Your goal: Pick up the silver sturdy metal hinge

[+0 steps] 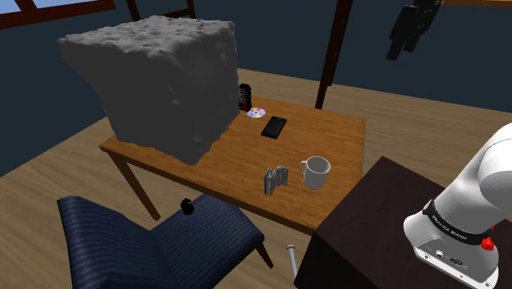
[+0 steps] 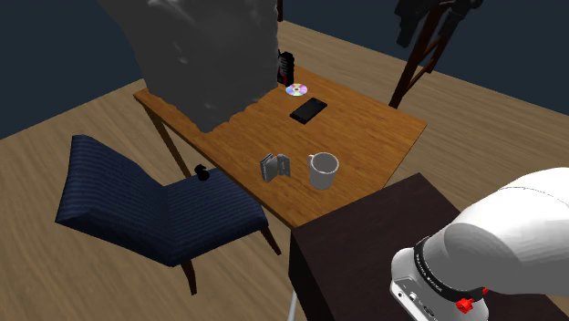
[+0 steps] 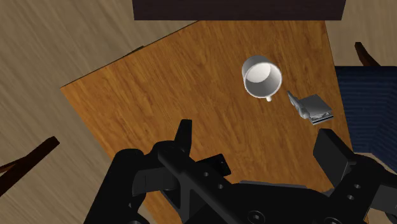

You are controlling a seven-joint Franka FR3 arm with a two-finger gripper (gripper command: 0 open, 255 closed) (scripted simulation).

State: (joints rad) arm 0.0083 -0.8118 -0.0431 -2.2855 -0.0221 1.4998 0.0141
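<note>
arm [image 1: 484, 176]: smooth glossy white, fat rounded shells. black band [image 1: 450, 223] round one joint, tiny white lettering on it, can't read it tbh. small red knob [image 1: 489, 243] just under band, couple dark sockets [image 1: 447, 259] in pale flange. pincer [image 3: 257, 143] all matte black, blocky, round screw holes across housing.

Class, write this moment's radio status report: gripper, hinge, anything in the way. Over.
Gripper high above table, jaws open, empty. Hinge untouched on table. Mug stands close beside it.
</note>
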